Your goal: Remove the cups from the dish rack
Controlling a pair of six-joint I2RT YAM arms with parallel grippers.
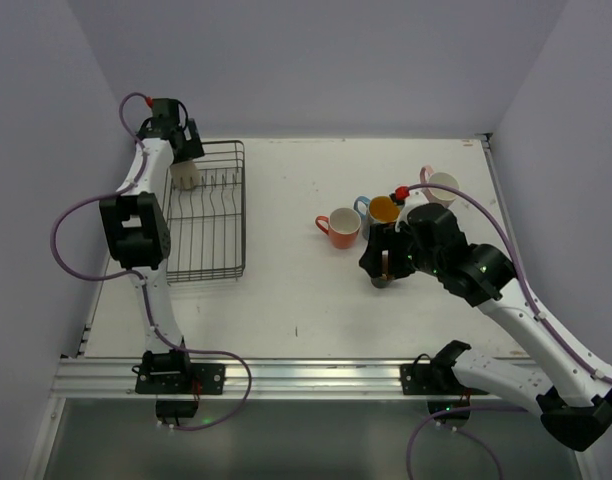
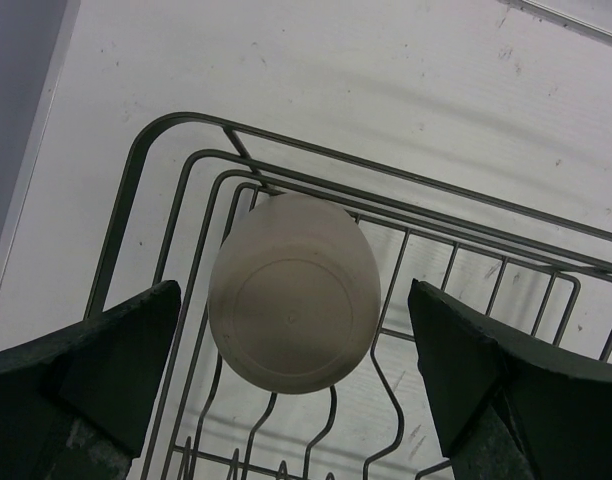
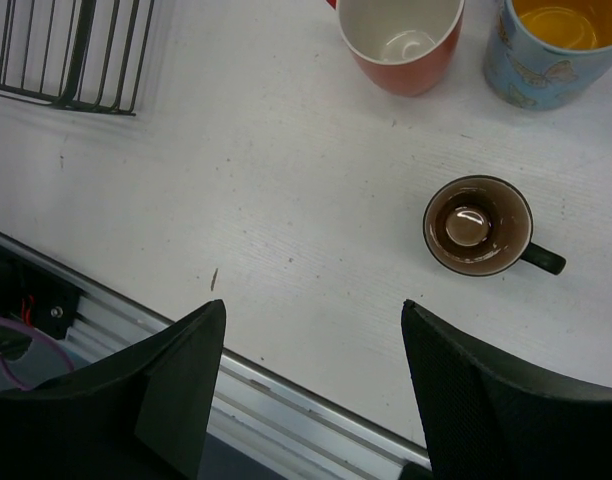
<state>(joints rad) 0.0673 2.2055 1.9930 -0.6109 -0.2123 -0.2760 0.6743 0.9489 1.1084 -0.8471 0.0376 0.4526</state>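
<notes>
The black wire dish rack [image 1: 211,215] stands at the left. One cream cup [image 1: 183,178] sits upside down in its far left corner. My left gripper [image 1: 186,160] hovers over that cup. In the left wrist view the gripper [image 2: 293,300] is open, its fingers standing apart on either side of the cream cup [image 2: 294,250], not touching it. On the table to the right stand an orange-red cup [image 1: 341,227], a light blue cup [image 1: 382,210] and a pink-handled cup [image 1: 442,186]. My right gripper [image 3: 314,310] is open and empty, above the table beside an upright dark brown cup [image 3: 479,227].
The rack's near corner [image 3: 76,50] shows at the right wrist view's upper left. The orange-red cup [image 3: 399,40] and the light blue cup [image 3: 551,45] stand just beyond the brown one. The metal front rail [image 3: 286,400] runs along the table's near edge.
</notes>
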